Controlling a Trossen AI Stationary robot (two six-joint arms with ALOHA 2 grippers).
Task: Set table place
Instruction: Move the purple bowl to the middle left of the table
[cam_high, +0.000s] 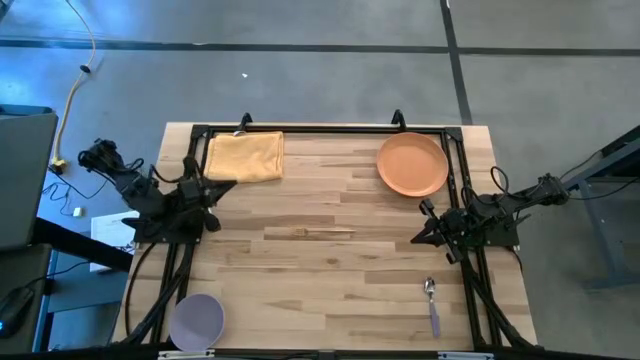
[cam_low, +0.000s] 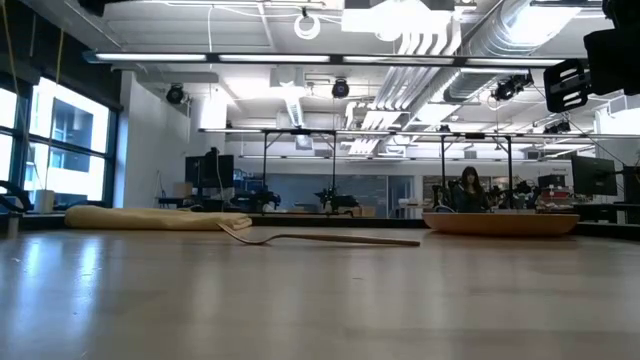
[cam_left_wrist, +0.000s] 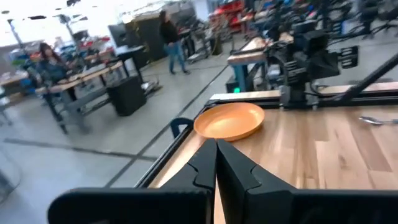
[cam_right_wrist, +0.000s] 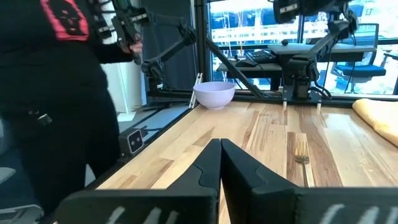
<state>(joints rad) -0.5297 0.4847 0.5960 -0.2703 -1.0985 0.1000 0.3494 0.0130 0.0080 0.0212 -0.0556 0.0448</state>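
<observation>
The pale wood table (cam_high: 330, 270) carries a folded yellow napkin (cam_high: 245, 157) at its far left, an orange plate (cam_high: 412, 164) at its far right, a wooden fork (cam_high: 310, 232) near the middle, a spoon (cam_high: 432, 300) at the near right and a lavender bowl (cam_high: 197, 320) at the near-left corner. All lie flat on the wood. My left gripper (cam_high: 228, 186) hovers shut by the left rail, just near of the napkin. My right gripper (cam_high: 418, 236) hovers shut by the right rail, between plate and spoon. Neither touches anything.
A black rail frame (cam_high: 320, 129) runs along the far edge and both sides. A person in black (cam_right_wrist: 56, 93) stands beside the table near the bowl (cam_right_wrist: 214, 94). The middle planks around the fork (cam_right_wrist: 301, 149) are bare wood.
</observation>
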